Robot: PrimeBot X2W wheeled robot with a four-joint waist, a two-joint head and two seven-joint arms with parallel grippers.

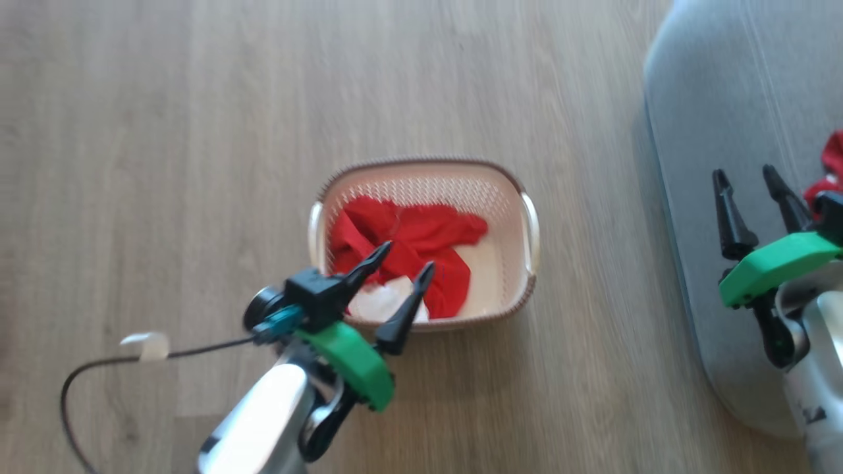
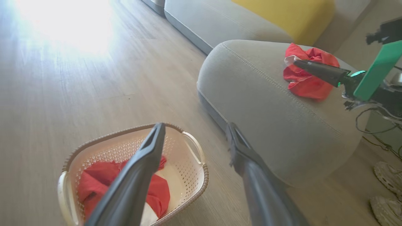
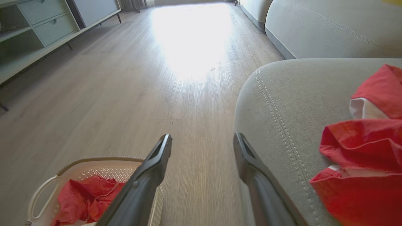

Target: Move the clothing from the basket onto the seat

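Laundry run, partway done by the look of it. Moving over the near rim of the basket [image 1: 421,160] with the left gripper [image 1: 407,258], fingers spread wide and holding nothing, tips pointing forward above the clothing [image 1: 408,240], likely to tilt down for a drop into the heap. Crumpled red with a white patch at the near rim, bunched against the basket's left wall and middle, bare plastic showing along the right wall. Set on the wooden floor [image 1: 164,164] near the seat [image 1: 724,99], presumably to keep the carry short. Moving above the seat's edge, pointing forward past the basket, with the right gripper [image 1: 744,172], likewise wide open and empty, just beside a second garment [image 1: 831,171] lying rumpled on the cushion inside the double stitched seam, apart from the fingers. Reads as one red piece already delivered, one yet to lift; open stance on both sides fitting a moment between loads. Calls next for a deep pinch into the folds rather than a skim of the top layer, as a guard against slipping cloth, a snag on the perforated wall, or a tipped basket.
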